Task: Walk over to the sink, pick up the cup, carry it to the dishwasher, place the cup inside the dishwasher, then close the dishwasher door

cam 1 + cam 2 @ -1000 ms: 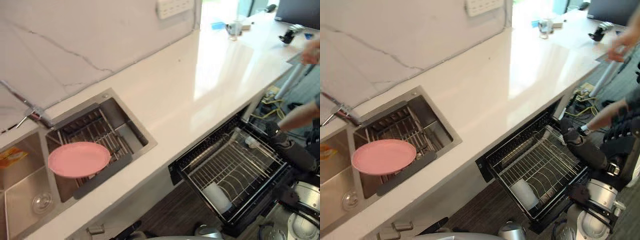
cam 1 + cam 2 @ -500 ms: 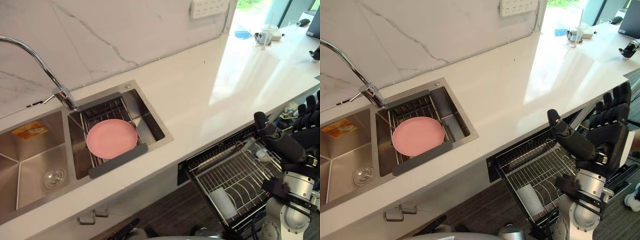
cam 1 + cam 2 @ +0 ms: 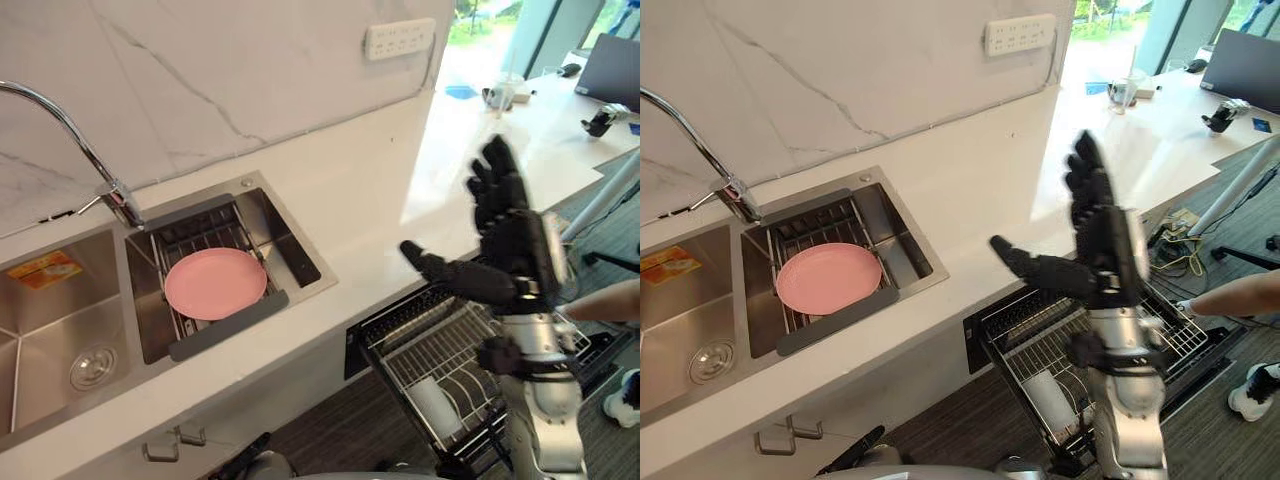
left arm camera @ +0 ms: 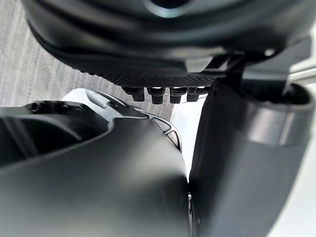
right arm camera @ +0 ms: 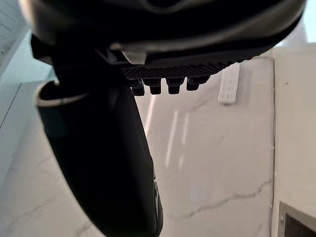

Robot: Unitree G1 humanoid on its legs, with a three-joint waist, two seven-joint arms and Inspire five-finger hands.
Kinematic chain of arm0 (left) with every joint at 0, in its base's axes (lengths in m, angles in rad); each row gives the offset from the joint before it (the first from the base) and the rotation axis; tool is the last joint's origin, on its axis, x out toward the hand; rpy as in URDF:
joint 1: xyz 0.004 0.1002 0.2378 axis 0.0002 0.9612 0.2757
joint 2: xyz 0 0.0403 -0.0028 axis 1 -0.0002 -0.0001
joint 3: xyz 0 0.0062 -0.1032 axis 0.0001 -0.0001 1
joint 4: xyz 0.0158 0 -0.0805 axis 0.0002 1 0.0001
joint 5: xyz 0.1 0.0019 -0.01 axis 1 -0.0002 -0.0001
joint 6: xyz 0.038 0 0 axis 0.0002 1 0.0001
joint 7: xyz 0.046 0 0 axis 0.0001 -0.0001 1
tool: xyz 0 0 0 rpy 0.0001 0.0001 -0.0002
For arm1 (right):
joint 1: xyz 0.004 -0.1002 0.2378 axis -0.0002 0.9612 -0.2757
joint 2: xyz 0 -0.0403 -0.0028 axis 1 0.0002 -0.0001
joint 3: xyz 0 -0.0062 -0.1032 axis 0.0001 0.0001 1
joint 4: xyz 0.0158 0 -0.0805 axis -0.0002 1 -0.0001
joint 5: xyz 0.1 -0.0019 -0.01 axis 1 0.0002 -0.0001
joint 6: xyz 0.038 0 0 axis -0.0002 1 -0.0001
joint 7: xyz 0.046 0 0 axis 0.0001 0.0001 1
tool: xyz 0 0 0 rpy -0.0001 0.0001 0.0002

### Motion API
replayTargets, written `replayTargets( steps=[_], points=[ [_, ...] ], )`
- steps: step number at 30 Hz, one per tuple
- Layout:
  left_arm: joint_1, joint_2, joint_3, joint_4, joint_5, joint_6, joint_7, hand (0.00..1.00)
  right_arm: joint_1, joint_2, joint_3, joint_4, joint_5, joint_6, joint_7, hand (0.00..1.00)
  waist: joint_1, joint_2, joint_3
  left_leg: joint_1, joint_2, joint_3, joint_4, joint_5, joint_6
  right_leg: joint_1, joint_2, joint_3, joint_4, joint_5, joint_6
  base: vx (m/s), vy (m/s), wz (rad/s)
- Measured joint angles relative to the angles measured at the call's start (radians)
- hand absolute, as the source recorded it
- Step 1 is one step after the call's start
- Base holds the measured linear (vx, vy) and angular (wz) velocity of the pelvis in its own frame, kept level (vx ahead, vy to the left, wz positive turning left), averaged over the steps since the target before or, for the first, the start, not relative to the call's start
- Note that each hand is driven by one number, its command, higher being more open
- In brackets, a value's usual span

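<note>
Right robot hand (image 3: pixel 515 250) is held released, fingers spread, above the pulled-out dishwasher rack (image 3: pixel 450 345) where the white cup (image 3: pixel 435 405) lies (at the near end), so the rack should be pushed in squarely.

Bright daylight glare across the countertop (image 3: pixel 440 185)

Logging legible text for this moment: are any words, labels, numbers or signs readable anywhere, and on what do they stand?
No text can be read.
Yellow-orange sticker in the left sink basin: carries print, too small and blurred to read.
White socket strip on the marble wall: no legible marking.
White cup in the dishwasher rack: no print visible.
</note>
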Motion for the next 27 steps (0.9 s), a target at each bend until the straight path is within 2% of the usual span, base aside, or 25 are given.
replayTargets(
  steps=[1, 2, 4, 6, 12, 15, 16, 17, 18, 19, 20, 21, 22, 23, 24, 25, 26, 27],
  points=[
    [-0.001, 0.002, 0.001, -0.001, 0.018, 0.0, -0.001, 1.0, 0.0, -0.005, 0.003, 0.003, -0.016, 0.017, -0.002, 1.0, -0.001, -0.011, -0.004, 0.004, -0.008, 0.065, -0.034, 0.008, 0.014, 0.0, -0.01, -0.038, 0.0, 0.0, 0.001, 0.04, 0.053, 0.91],
    [0.0, 0.004, 0.0, 0.002, 0.043, 0.002, -0.001, 1.0, 0.0, -0.014, 0.003, 0.007, -0.019, 0.031, -0.014, 1.0, -0.001, -0.018, -0.01, 0.014, -0.036, 0.083, -0.094, 0.013, 0.02, 0.0, -0.017, -0.077, 0.001, 0.001, 0.002, 0.04, 0.06, 0.97],
    [-0.001, 0.001, 0.002, 0.006, 0.061, 0.007, 0.0, 1.0, -0.003, -0.021, 0.003, 0.022, -0.023, 0.049, -0.029, 1.0, 0.005, -0.016, -0.018, 0.032, -0.082, 0.053, -0.196, 0.018, 0.013, 0.003, -0.023, -0.122, 0.008, 0.0, 0.007, 0.04, 0.077, 0.77],
    [-0.001, 0.003, 0.003, 0.009, 0.066, 0.007, 0.0, 1.0, -0.012, -0.023, 0.012, 0.031, -0.041, 0.086, -0.035, 1.0, 0.026, -0.023, -0.02, 0.051, -0.132, 0.031, -0.267, 0.044, 0.021, 0.012, -0.047, -0.15, 0.013, 0.0, 0.023, 0.02, 0.119, 0.48],
    [0.003, 0.006, 0.0, 0.04, 0.067, 0.009, 0.003, 1.0, -0.026, -0.022, 0.039, 0.041, -0.058, 0.11, -0.036, 1.0, 0.028, -0.043, -0.053, 0.079, -0.221, 0.006, -0.402, 0.079, 0.04, -0.007, -0.102, -0.18, 0.052, -0.013, 0.062, 0.04, 0.142, 0.2],
    [0.005, 0.017, -0.017, 0.041, 0.112, 0.0, 0.004, 1.0, -0.022, -0.022, 0.037, 0.044, -0.058, 0.118, -0.048, 1.0, 0.018, -0.051, -0.067, 0.09, -0.271, -0.029, -0.466, 0.09, 0.053, -0.068, -0.19, -0.194, 0.241, -0.103, 0.082, 0.11, 0.141, 0.34],
    [0.003, 0.026, -0.032, 0.042, 0.148, -0.007, 0.003, 1.0, -0.018, -0.022, 0.033, 0.049, -0.057, 0.118, -0.051, 1.0, 0.011, -0.06, -0.07, 0.097, -0.298, -0.05, -0.49, 0.089, 0.055, -0.108, -0.247, -0.185, 0.373, -0.15, 0.081, 0.1, 0.105, 0.44],
    [0.002, 0.032, -0.044, 0.042, 0.165, -0.012, 0.003, 1.0, -0.017, -0.022, 0.03, 0.055, -0.057, 0.118, -0.052, 1.0, 0.007, -0.062, -0.07, 0.099, -0.309, -0.063, -0.498, 0.087, 0.06, -0.134, -0.279, -0.171, 0.451, -0.166, 0.069, 0.17, 0.131, 0.81],
    [-0.005, 0.047, -0.064, 0.041, 0.201, -0.015, 0.003, 1.0, -0.015, -0.022, 0.025, 0.088, -0.057, 0.118, -0.06, 1.0, -0.004, -0.071, -0.065, 0.107, -0.33, -0.107, -0.504, 0.087, 0.083, -0.226, -0.366, -0.088, 0.697, -0.163, 0.011, 0.2, 0.096, 0.73],
    [-0.009, 0.052, -0.067, 0.04, 0.21, -0.014, 0.003, 1.0, -0.013, -0.022, 0.025, 0.101, -0.057, 0.118, -0.061, 1.0, -0.004, -0.077, -0.062, 0.114, -0.335, -0.126, -0.502, 0.083, 0.095, -0.259, -0.384, -0.038, 0.772, -0.155, -0.03, 0.17, 0.075, 0.74],
    [-0.012, 0.057, -0.075, 0.039, 0.218, -0.013, 0.004, 1.0, -0.009, -0.021, 0.025, 0.112, -0.057, 0.118, -0.062, 1.0, -0.005, -0.081, -0.06, 0.119, -0.337, -0.143, -0.498, 0.079, 0.102, -0.282, -0.388, 0.004, 0.823, -0.158, -0.05, 0.22, 0.012, 0.93],
    [-0.017, 0.072, -0.107, 0.027, 0.272, -0.018, 0.014, 1.0, 0.016, -0.019, 0.023, 0.132, -0.058, 0.118, -0.062, 1.0, -0.018, -0.089, -0.058, 0.127, -0.331, -0.203, -0.489, 0.082, 0.095, -0.332, -0.347, 0.125, 0.878, -0.195, -0.036, 0.18, -0.016, 1.01],
    [-0.018, 0.076, -0.11, 0.023, 0.304, -0.024, 0.017, 1.0, 0.021, -0.019, 0.023, 0.134, -0.058, 0.118, -0.063, 1.0, -0.022, -0.088, -0.057, 0.129, -0.326, -0.221, -0.487, 0.082, 0.093, -0.348, -0.322, 0.163, 0.863, -0.208, -0.029, 0.27, -0.034, 1.24],
    [-0.024, 0.076, -0.114, 0.01, 0.354, -0.033, 0.021, 1.0, 0.022, -0.018, 0.023, 0.133, -0.057, 0.117, -0.064, 1.0, -0.027, -0.086, -0.056, 0.131, -0.316, -0.254, -0.484, 0.083, 0.089, -0.376, -0.277, 0.219, 0.782, -0.219, -0.024, 0.22, -0.054, 0.74],
    [-0.026, 0.079, -0.125, 0.002, 0.37, -0.031, 0.02, 1.0, 0.022, -0.018, 0.022, 0.131, -0.057, 0.116, -0.067, 1.0, -0.026, -0.086, -0.056, 0.13, -0.313, -0.265, -0.483, 0.083, 0.085, -0.386, -0.263, 0.229, 0.725, -0.218, -0.024, 0.25, -0.078, 0.73],
    [-0.026, 0.085, -0.14, -0.007, 0.386, -0.028, 0.017, 1.0, 0.018, -0.012, 0.022, 0.129, -0.057, 0.114, -0.071, 1.0, -0.02, -0.089, -0.058, 0.13, -0.307, -0.278, -0.481, 0.08, 0.074, -0.403, -0.245, 0.238, 0.599, -0.201, -0.016, 0.25, -0.115, 0.42],
    [-0.027, 0.099, -0.153, -0.01, 0.391, -0.022, 0.007, 1.0, 0.016, 0.011, 0.022, 0.129, -0.057, 0.112, -0.071, 1.0, -0.009, -0.107, -0.062, 0.135, -0.314, -0.283, -0.471, 0.069, 0.056, -0.415, -0.235, 0.246, 0.473, -0.065, -0.025, 0.2, -0.123, 0.27],
    [-0.027, 0.108, -0.156, -0.009, 0.391, -0.022, 0.003, 1.0, 0.016, 0.028, 0.022, 0.13, -0.057, 0.108, -0.071, 1.0, -0.005, -0.124, -0.06, 0.143, -0.323, -0.285, -0.467, 0.064, 0.048, -0.424, -0.237, 0.258, 0.443, -0.001, -0.009, 0.17, -0.143, 0.03]
  ],
)
